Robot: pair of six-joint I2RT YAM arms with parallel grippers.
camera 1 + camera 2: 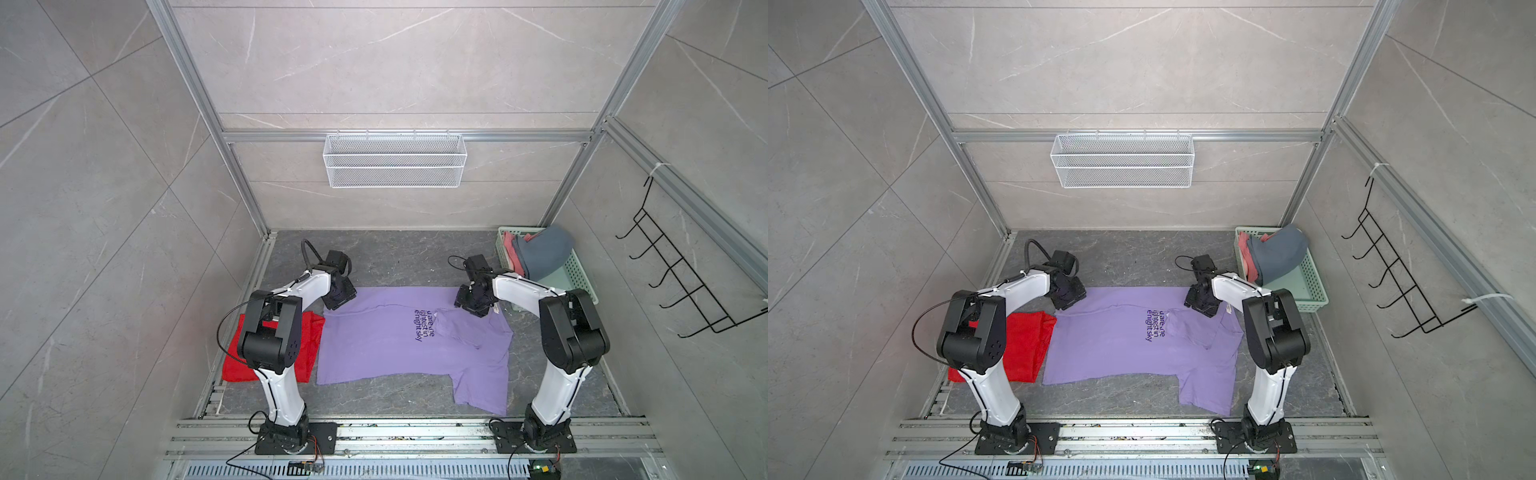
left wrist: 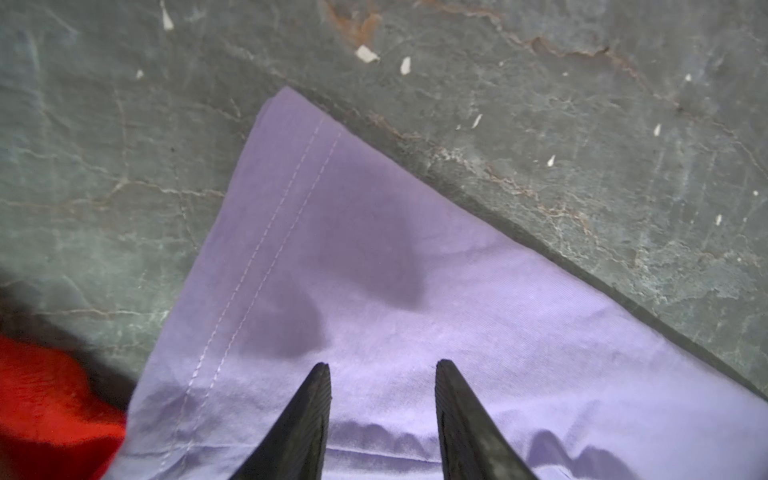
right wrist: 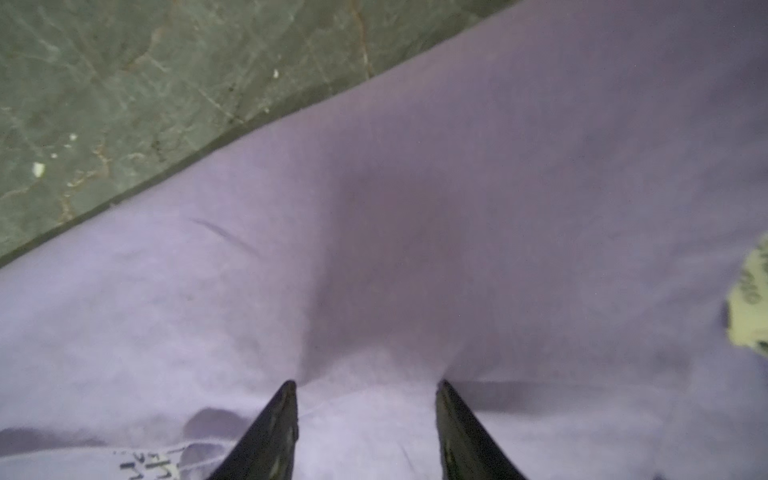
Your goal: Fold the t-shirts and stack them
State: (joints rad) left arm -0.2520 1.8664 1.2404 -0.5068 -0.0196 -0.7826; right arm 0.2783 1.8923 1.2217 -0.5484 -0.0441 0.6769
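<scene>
In both top views the purple shirt (image 1: pixel 386 345) lies spread flat on the table (image 1: pixel 399 257) between the two arms, with its hem toward the left arm and its neck toward the right. One sleeve is folded in over the chest and hides part of the dark print. The other sleeve sticks out from the edge nearest the arm bases. The red shirt (image 1: pixel 311 345) lies just beside the purple shirt's hem, partly under the left arm. The basket (image 1: pixel 584 276) stands beyond the purple shirt's neck end and holds the blue shirt (image 1: pixel 544 253) and pink shirt (image 1: pixel 508 249), with the blue one draped over its rim. The left gripper (image 1: pixel 340 297) is down at the purple shirt's far hem corner, and the right gripper (image 1: pixel 1200 305) is at its far neck-end corner.

In the left wrist view, the left gripper (image 2: pixel 382 365) has its fingers (image 2: pixel 307 424) partway apart over the purple shirt (image 2: pixel 415 270), just in from the stitched hem corner. Nothing sits between them, and their shadows fall on the cloth. The red shirt (image 2: pixel 50 407) shows beside the hem.

The right wrist view is blurred. The right gripper (image 3: pixel 365 384) has its fingers (image 3: pixel 461 436) partway apart, tips low over the purple shirt (image 3: pixel 519 166) near its far edge. Cloth shows unpinched in the gap, and I cannot tell whether the tips touch it. A pale label (image 3: pixel 752 291) lies on the shirt.
</scene>
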